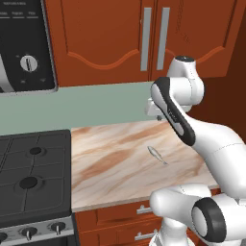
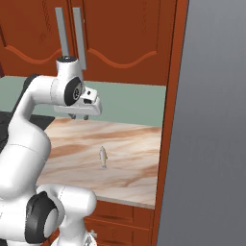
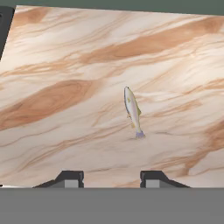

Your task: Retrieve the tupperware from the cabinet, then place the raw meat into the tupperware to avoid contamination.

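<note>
The raw meat (image 1: 157, 154) (image 2: 103, 157) (image 3: 132, 111), a small silvery fish-shaped sliver, lies alone on the marble counter (image 1: 105, 163). My gripper (image 2: 79, 116) (image 3: 110, 178) (image 1: 159, 116) hangs well above the counter away from the back wall, pointing down, open, with nothing between its fingers. The meat lies below it and slightly beyond, nearer the back wall. Above, the red-brown cabinet (image 1: 105, 38) (image 2: 125, 33) has both doors shut, its two grey bar handles (image 1: 154, 38) side by side. The tupperware is hidden.
A black stove (image 1: 33, 173) adjoins the counter on the left, with a microwave (image 1: 24, 48) above it. Drawers (image 1: 139, 210) sit under the counter's front edge. A tall grey panel (image 2: 211, 120) and a red-brown upright bound the counter on the right.
</note>
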